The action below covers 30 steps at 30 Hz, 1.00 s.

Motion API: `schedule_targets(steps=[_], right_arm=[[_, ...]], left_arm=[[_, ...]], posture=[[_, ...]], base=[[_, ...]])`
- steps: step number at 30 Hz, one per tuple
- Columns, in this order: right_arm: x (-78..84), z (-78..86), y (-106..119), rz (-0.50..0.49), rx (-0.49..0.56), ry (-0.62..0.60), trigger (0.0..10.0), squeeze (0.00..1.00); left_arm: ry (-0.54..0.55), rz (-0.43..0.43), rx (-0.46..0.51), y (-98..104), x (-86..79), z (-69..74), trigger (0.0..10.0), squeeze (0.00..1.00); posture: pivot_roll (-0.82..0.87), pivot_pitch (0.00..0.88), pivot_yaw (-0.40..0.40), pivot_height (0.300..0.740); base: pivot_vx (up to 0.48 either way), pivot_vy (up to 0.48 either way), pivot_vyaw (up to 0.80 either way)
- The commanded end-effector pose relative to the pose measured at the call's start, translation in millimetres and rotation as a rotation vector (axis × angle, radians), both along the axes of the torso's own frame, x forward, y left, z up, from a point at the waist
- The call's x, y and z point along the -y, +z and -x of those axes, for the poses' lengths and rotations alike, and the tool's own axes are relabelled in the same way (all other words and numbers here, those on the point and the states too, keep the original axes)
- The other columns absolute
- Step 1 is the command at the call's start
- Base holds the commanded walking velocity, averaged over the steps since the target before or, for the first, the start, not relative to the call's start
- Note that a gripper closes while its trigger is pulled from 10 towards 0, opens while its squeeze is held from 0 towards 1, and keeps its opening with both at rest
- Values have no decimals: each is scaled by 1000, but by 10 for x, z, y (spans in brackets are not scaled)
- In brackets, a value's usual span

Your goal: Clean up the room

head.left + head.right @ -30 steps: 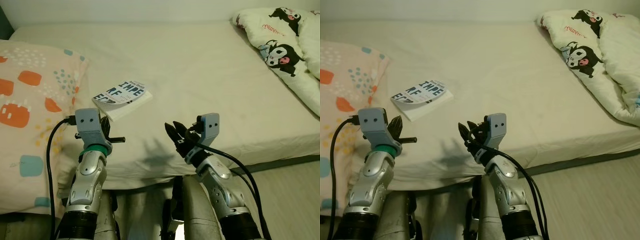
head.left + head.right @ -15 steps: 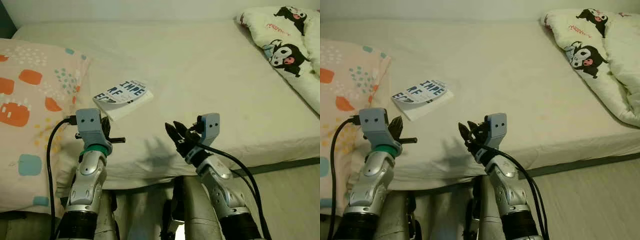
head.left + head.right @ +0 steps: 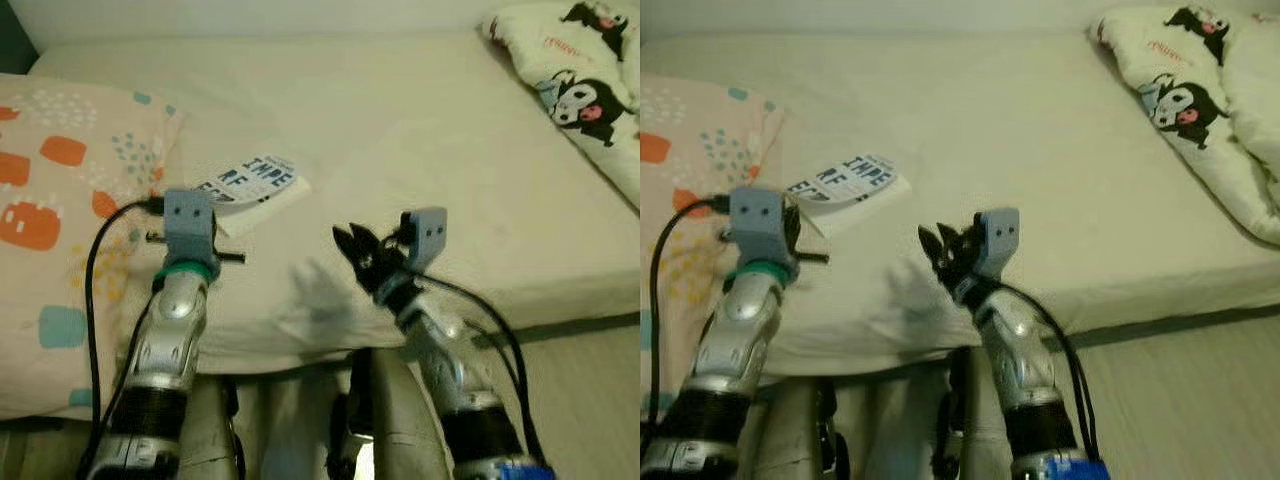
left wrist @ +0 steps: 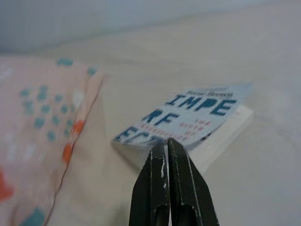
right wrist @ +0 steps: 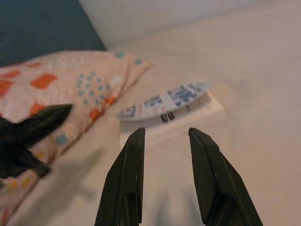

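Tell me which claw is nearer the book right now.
Left. The left claw, fingers shut, hangs just short of the book near the pillow. The right claw, open, is farther off to the book's right.

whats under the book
The book lies on the cream bed sheet beside the patterned pillow. Its cover curls up; whatever lies beneath the book itself is hidden.

One cream-sheeted bed (image 3: 420, 130) spans the scene. On it lies one white paperback book with blue block lettering (image 3: 252, 183), left of centre. One peach pillow with orange and teal patches (image 3: 60, 200) sits at the near left. One white quilt printed with black cartoon characters (image 3: 580, 85) is bunched at the far right.
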State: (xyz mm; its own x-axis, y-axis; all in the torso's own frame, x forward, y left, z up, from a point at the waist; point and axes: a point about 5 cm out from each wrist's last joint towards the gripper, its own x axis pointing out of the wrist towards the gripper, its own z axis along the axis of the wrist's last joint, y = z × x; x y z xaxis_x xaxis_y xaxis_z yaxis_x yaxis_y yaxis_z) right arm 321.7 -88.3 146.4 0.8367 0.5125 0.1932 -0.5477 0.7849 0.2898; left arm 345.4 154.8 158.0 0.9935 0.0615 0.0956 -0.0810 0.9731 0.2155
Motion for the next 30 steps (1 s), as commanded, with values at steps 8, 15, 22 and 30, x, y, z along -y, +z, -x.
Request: schedule_targets(steps=[8, 15, 22, 30], right_arm=[[-92, -55, 74, -60, -23, 21, 10000, 0], [-27, 52, 98, -76, -29, 3, 10000, 0], [-39, 102, 104, -88, -35, -4, 10000, 0], [-56, 170, 100, -98, -52, -12, 10000, 0]], left_arm=[[-154, -416, 5, -8, 378, -243, 10000, 1000], [-180, -843, 18, -22, 399, -390, 10000, 1000], [-169, -978, 14, -1, 425, -479, 10000, 1000], [-156, -1068, -55, -105, 368, -497, 10000, 1000]], posture=[[-15, 282, 2, 585], [-45, 361, 21, 585], [-60, 395, 32, 585], [-73, 421, 41, 585]], base=[[0, 0, 0], [0, 0, 0], [0, 0, 0], [0, 0, 0]])
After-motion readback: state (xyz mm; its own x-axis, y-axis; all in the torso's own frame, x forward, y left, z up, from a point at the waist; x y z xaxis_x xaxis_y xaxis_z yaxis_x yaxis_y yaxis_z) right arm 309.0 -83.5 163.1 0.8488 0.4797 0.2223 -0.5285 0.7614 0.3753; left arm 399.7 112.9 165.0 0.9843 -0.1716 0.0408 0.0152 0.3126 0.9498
